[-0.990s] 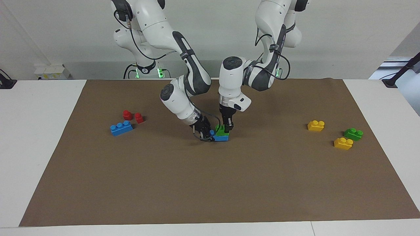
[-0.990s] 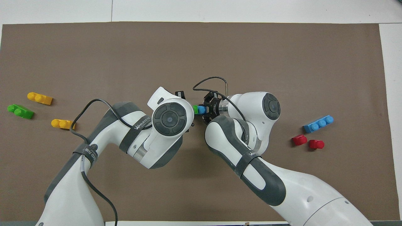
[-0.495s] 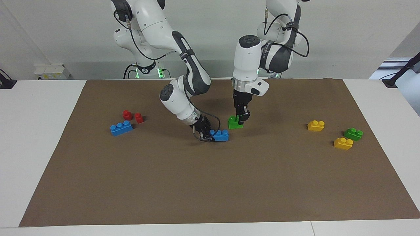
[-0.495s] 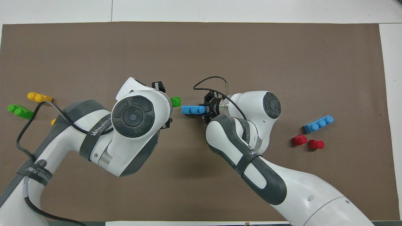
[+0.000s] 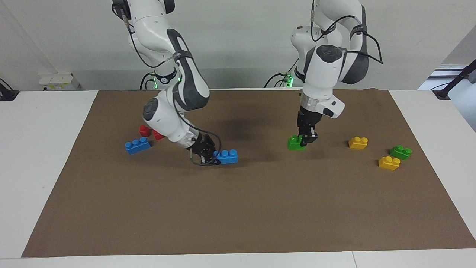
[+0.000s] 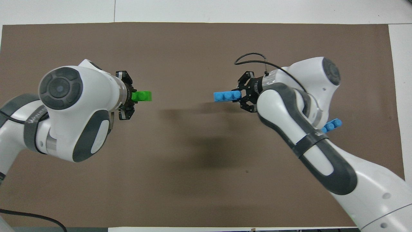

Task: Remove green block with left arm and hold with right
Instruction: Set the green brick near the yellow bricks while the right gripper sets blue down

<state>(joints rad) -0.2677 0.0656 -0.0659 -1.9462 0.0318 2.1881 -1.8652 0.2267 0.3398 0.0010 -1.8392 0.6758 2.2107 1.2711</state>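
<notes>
Brown mat (image 5: pixel 238 208) covers the surface; both arms are raised over it, well apart. Left gripper (image 5: pixel 307 138) points nearly straight down, raised over the left arm's end of the mat, jaws pinching the green block (image 5: pixel 296 143) by one end; the block is held well above the mat. Right gripper (image 5: pixel 204 152) lies tilted low near the mat's middle, jaws pinching one end of a blue three-stud brick (image 5: pixel 227 156) that is lifted off the mat. Green block is fully separated from that brick. Risks, largest first: (1) the hold on the green block is off-centre, most of its body sticks out past the jaws, so a fast swing or a knock on the mat could likely rotate it or pull it free; (2) if set down further toward the left arm's end, it could bump the nearer yellow brick (image 5: pixel 358 142), beside which lie a second green block (image 5: pixel 400 152) and another yellow brick (image 5: pixel 389 163); (3) the right gripper letting go abruptly could drop the blue brick. Orientation: green block level, studs up, long axis running along the mat's length, free end pointing toward the blue brick (image 6: pixel 227 96) in the overhead view.
</notes>
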